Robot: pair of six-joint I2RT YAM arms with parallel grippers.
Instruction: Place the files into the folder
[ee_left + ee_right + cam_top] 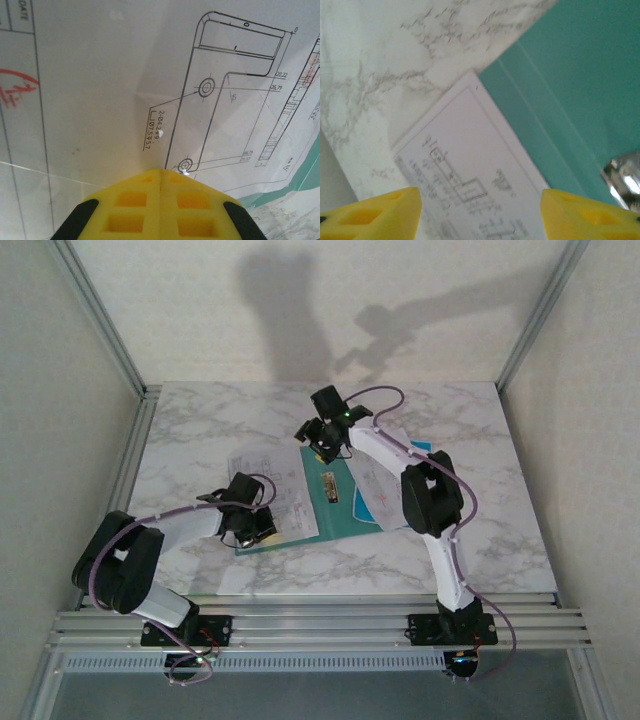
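Fingers first, from the overhead view. Your left gripper (247, 520) sits low with its fingers together on the near part of the files (268, 490). Your right gripper (325, 440) has its fingers apart above the far end of the folder (335, 502). The teal folder lies flat on the marble table (200, 430) between the two grippers, with white sheets on either side of it.

Left wrist view: the yellow fingers (130, 210) are pressed shut. Their tips touch a sheet printed with a line drawing, which stretches away ahead of them. A faint crease fans out from the tips, but you cannot tell whether any paper is pinched. A sliver of folder shows ahead and to the right.

Right wrist view: the two fingers (385, 215) stand wide apart and grip nothing. A sheet corner lies below and between them. The folder lies ahead and to the right, with a metal clip (625, 177) just beyond the right finger.

Expect the sheets to be light, thin and floppy. They will likely slide over each other and buckle if pushed. Take hold at a free edge or corner. The card folder should be somewhat stiffer.
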